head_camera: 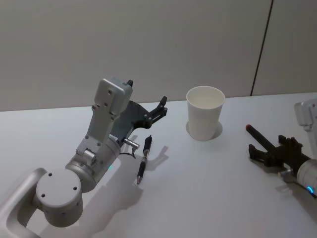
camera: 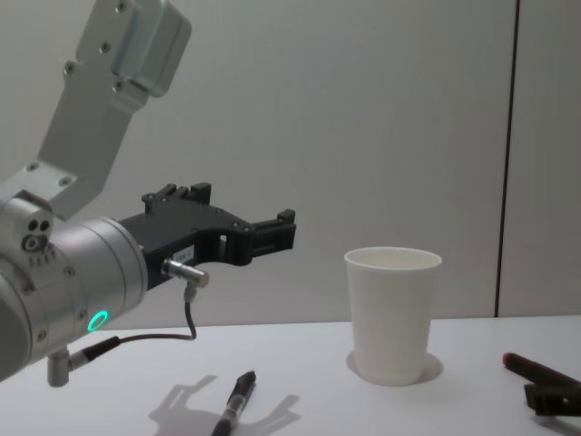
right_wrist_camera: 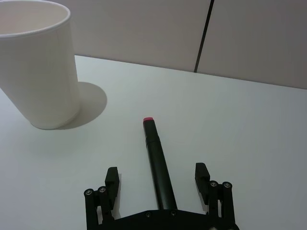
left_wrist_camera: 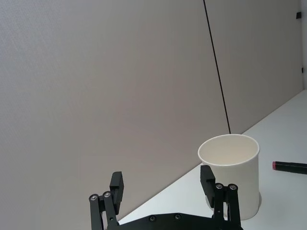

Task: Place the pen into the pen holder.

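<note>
On the table (head_camera: 198,198), upright white cup (head_camera: 204,113).

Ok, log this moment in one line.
left gripper open, empty, raised | right gripper open, low, astride red-tipped marker | pen flat on table, left of upright pen holder | status pending

Lab or office: white table (head_camera: 208,193), panelled wall (head_camera: 148,39).

Pen holder (head_camera: 204,113): one
Pen (head_camera: 144,159): one
Red-tipped marker (right_wrist_camera: 153,143): one
Tools: two, left tool (left_wrist_camera: 162,176) and right tool (right_wrist_camera: 157,172)
</note>
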`<state>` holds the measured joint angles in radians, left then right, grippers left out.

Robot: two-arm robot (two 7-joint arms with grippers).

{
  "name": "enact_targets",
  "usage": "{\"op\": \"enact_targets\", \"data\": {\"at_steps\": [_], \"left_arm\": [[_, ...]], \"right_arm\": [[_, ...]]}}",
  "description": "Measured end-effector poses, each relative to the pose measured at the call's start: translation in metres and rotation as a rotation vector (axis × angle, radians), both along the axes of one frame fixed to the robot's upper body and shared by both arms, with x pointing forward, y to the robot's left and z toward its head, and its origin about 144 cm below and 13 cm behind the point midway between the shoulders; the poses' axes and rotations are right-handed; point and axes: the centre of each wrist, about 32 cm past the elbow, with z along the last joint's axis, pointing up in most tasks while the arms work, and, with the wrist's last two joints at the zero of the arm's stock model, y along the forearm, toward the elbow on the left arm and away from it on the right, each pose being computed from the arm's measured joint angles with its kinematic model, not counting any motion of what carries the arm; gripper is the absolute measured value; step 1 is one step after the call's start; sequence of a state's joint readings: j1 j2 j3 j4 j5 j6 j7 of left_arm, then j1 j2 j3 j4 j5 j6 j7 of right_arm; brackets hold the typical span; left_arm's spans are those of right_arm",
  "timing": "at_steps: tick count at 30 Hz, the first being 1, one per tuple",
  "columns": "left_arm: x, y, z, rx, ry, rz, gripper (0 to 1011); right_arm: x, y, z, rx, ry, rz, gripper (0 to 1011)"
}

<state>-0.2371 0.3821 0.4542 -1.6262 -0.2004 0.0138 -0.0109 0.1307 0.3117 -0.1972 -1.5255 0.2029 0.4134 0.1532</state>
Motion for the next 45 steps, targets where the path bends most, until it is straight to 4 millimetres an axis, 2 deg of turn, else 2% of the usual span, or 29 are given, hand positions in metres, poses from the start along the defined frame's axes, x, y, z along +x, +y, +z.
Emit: {"op": "enact_targets", "data": {"at_steps": [7, 13, 30, 38, 45], "left_arm": [[0.0000, 0.0000, 0.0000, 0.000, 0.000, 0.000, 1001], [0.0000, 0.0000, 0.0000, 0.000, 0.000, 0.000, 1001], [0.0000, 0.0000, 0.0000, 0.000, 0.000, 0.000, 1001], [0.0000, 0.0000, 0.0000, 0.000, 0.000, 0.000, 1001], [0.0000, 0.0000, 0.0000, 0.000, 0.000, 0.000, 1001]], "right_arm": [[-0.0006, 0.0007, -0.0018, 0.004, 0.006, -0.004, 997], [-0.0013, 0.0015, -0.0034, 0.006, 0.011, -0.003, 883], [-0.0026, 0.0024, -0.0058, 0.020, 0.018, -0.013, 781], [-0.0045, 0.0019, -0.0058, 0.064, 0.004, -0.069, 741], [-0.0056, 0.0007, -0.0055, 0.090, -0.005, -0.107, 625]]}}
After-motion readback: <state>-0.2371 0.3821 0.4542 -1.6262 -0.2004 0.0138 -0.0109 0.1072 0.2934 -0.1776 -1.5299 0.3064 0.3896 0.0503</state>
